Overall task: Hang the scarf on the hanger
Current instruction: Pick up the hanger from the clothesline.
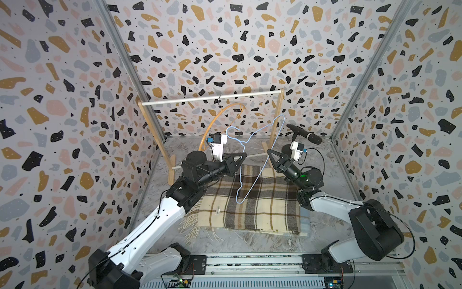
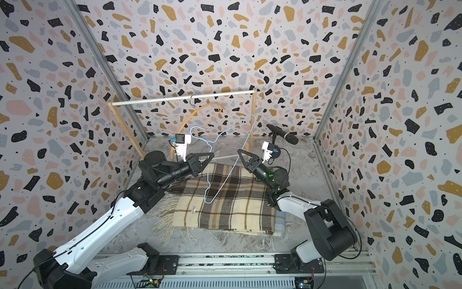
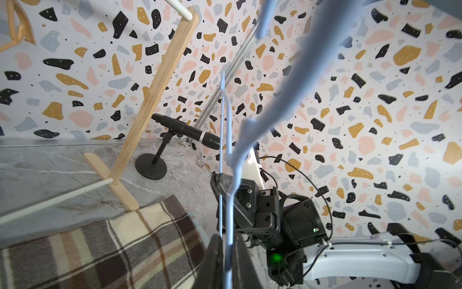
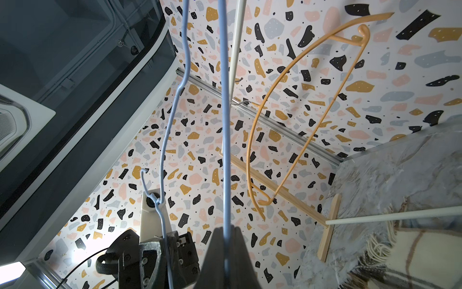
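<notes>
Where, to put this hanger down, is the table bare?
Bare marble: between the scarf and the front rail, and behind the scarf toward the microphone. Crowded: mid-table, left claw and right claw gripping the blue hanger.

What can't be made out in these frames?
blue hanger: blurred against the lens, left wrist view.
orange hanger: cut by the picture's edge, left wrist view.
label on the scarf: too small to read, both top views.
scarf's far corner: hidden under left arm, top views.

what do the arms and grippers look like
The left arm and right arm have white shells, black joints and black cables. The left gripper and right gripper are black, with triangular open-frame fingers and a white camera bracket with a blue plug. A green light shows on the right wrist.
</notes>
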